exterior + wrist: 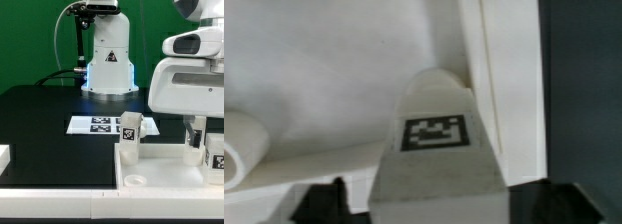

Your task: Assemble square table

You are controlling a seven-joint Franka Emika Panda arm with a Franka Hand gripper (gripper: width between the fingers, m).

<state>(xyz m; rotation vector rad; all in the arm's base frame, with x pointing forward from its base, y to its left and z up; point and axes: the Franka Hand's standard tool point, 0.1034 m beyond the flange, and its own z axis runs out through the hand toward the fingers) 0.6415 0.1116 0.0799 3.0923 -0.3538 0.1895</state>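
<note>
We are looking at a black table [40, 115] with the white robot base [108, 60] standing at the back, in the upper middle of the exterior view. The marker board [98, 125] is lying flat in the middle of that view. The white table top [160, 180], shaped like a tray with a raised rim, is filling the lower right of the exterior view. A left leg [129, 138] is standing upright at the tray's far corner, just beside the marker board, showing its black-and-white tag. A right leg [215, 150] is standing at the exterior view's right edge, also showing a tag. Between them a middle leg [193, 152] is standing under the big white arm [190, 70], which is hanging down in the upper right. In the wrist view we are seeing a tagged leg, probably the right leg, sitting between the dark fingers [317, 205] of the gripper [438, 205]. The fingers are standing wide apart, one on each side of it, but the picture is blurry and we cannot tell if they are squeezing it. The white tray floor is lying under the leg, with its rim running beside it.
</note>
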